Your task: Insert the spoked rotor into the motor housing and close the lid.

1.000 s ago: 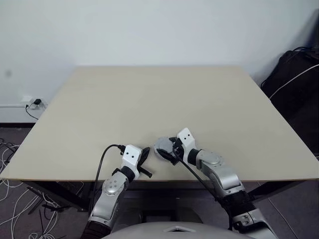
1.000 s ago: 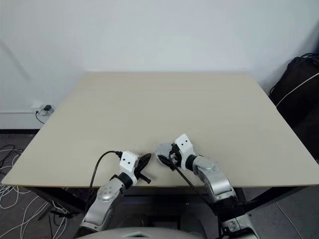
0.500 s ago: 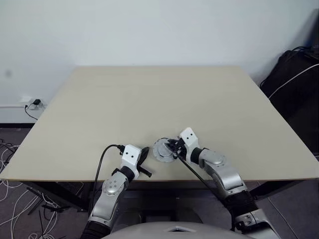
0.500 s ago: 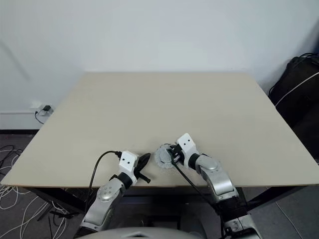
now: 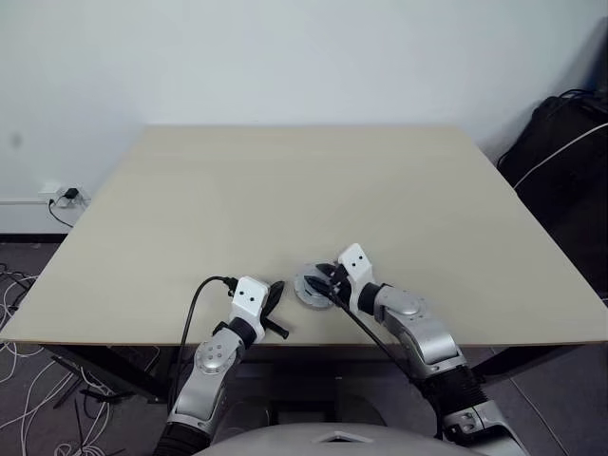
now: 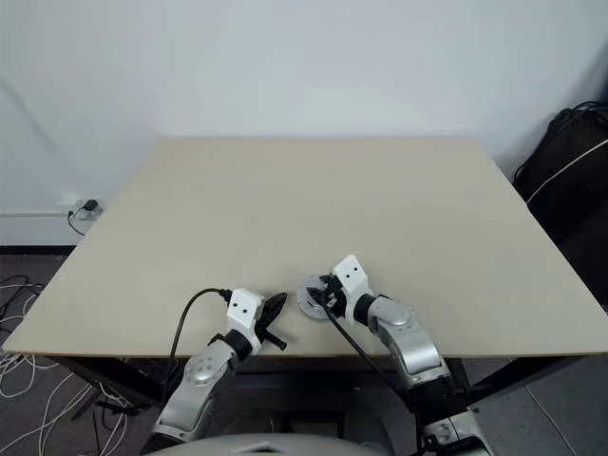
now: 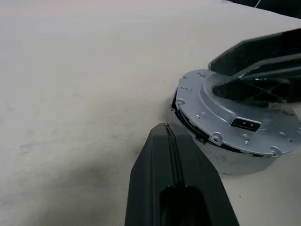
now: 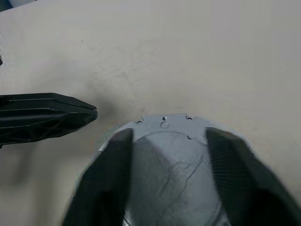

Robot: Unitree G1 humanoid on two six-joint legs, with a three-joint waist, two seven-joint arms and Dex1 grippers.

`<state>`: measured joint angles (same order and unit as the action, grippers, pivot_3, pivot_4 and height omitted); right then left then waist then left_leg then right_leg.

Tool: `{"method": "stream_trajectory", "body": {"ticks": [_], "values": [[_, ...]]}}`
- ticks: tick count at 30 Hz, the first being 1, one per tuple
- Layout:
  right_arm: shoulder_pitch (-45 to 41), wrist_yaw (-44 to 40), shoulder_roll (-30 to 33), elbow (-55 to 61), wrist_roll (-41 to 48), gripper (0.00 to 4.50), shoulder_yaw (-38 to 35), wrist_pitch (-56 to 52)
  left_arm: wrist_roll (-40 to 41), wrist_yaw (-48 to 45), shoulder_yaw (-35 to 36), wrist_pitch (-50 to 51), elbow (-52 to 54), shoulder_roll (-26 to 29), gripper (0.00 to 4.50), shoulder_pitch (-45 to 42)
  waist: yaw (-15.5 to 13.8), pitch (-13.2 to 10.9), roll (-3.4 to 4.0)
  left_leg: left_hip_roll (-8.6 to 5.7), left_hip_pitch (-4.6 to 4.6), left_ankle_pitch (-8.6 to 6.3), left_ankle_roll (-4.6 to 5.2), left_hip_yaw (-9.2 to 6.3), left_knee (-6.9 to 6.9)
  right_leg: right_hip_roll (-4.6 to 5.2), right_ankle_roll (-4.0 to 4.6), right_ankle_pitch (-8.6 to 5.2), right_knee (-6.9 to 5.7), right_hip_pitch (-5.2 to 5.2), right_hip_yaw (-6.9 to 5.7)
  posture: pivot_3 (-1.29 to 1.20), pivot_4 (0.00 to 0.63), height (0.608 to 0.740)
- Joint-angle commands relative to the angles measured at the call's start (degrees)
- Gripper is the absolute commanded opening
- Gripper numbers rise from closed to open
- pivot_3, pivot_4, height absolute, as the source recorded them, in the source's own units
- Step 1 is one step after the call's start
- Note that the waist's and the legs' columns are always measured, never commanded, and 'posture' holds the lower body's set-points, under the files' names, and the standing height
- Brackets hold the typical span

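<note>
The grey lid [image 7: 225, 106] lies smooth face up on the motor housing [image 7: 237, 162], close to the table's front edge [image 5: 309, 285]. A thin dark gap runs between the two on the side toward my left gripper. The spoked rotor is hidden. My right gripper [image 8: 169, 136] hovers over the lid, open, with its two black fingers [image 8: 115, 179] spread above the lid's top face. My left gripper [image 7: 165, 136] is shut and empty, low over the table just left of the housing, with its tip a short way from the lid's rim [image 5: 276, 296].
The beige table [image 5: 304, 190] stretches bare behind the housing, and its front edge [image 5: 304, 340] runs just below both grippers. A black bag [image 5: 560, 142] stands off the table's right side. Cables [image 5: 24, 380] lie on the floor at the left.
Half a second ago the disc under my right gripper showed a ribbed look and stood more tilted. It now lies flatter, with the fingers spread over it. The left arm has kept still.
</note>
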<state>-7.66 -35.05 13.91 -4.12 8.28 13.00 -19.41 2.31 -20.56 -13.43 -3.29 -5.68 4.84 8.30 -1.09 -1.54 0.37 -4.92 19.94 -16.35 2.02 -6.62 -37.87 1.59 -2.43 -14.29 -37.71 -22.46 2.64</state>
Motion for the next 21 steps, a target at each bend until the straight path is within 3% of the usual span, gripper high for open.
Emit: {"method": "stream_trajectory", "body": {"ticks": [1, 21], "values": [[-0.5, -0.4, 0.6, 2.6, -0.3, 3.49, 0.0, 0.9, 0.1, -0.2, 0.1, -0.9, 1.5, 0.1, 0.00, -0.3, 0.0, 0.0, 0.00, 0.00, 0.00, 0.00, 0.00, 0.00, 0.00, 0.00, 0.00, 0.00, 0.00, 0.00, 0.00, 0.00, 0.000, 0.740], [1.4, 0.0, 4.0, 1.3, -7.8, 3.49, 5.2, 7.9, 0.2, -0.6, -0.1, 0.0, 2.0, 0.1, 0.00, -0.4, 0.0, 0.0, -0.05, 0.00, -0.01, 0.00, -0.01, 0.00, 0.00, 0.00, -0.01, -0.01, 0.01, 0.02, -0.01, 0.00, 0.000, 0.740]]}}
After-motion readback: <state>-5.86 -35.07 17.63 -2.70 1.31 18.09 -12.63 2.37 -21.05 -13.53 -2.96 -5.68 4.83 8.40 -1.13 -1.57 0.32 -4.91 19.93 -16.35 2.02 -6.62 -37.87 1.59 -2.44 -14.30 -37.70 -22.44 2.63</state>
